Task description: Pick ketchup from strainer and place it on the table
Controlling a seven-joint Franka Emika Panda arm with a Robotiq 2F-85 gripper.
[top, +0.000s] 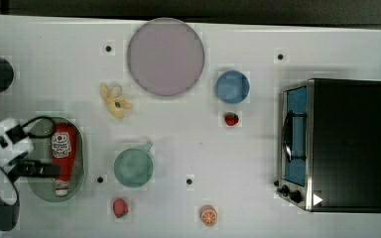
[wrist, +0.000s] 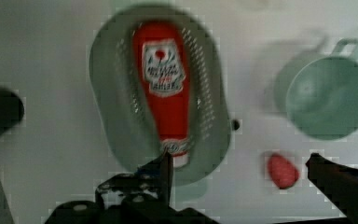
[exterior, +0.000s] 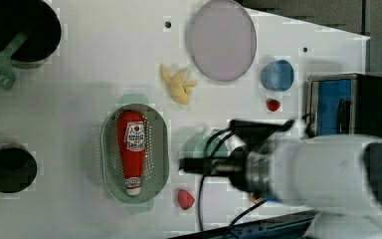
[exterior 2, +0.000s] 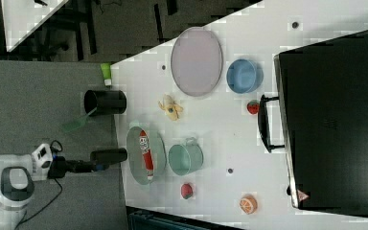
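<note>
The red ketchup (top: 63, 153) bottle lies lengthwise in the pale green strainer (top: 81, 168) near the top view's left edge, its white cap toward the top view's bottom. The wrist view shows the ketchup (wrist: 165, 88) label-up inside the strainer (wrist: 114, 116). My gripper (top: 37, 168) hangs above the strainer's left side in the top view, and it is open and holds nothing. Its fingertips (wrist: 166, 170) stand wide apart in the wrist view, well above the bottle's cap end. In the left view the gripper (exterior: 204, 164) shows to the right of the strainer (exterior: 156, 149) and ketchup (exterior: 132, 149).
On the white table (top: 188, 144) stand a green mug (top: 133, 167), two strawberries (top: 120, 207) (top: 231, 119), a lilac plate (top: 165, 57), a blue bowl (top: 232, 86), a banana (top: 115, 100) and an orange half (top: 209, 215). A toaster oven (top: 337, 144) fills the top view's right. Black cups (exterior: 10, 169) stand beside the strainer.
</note>
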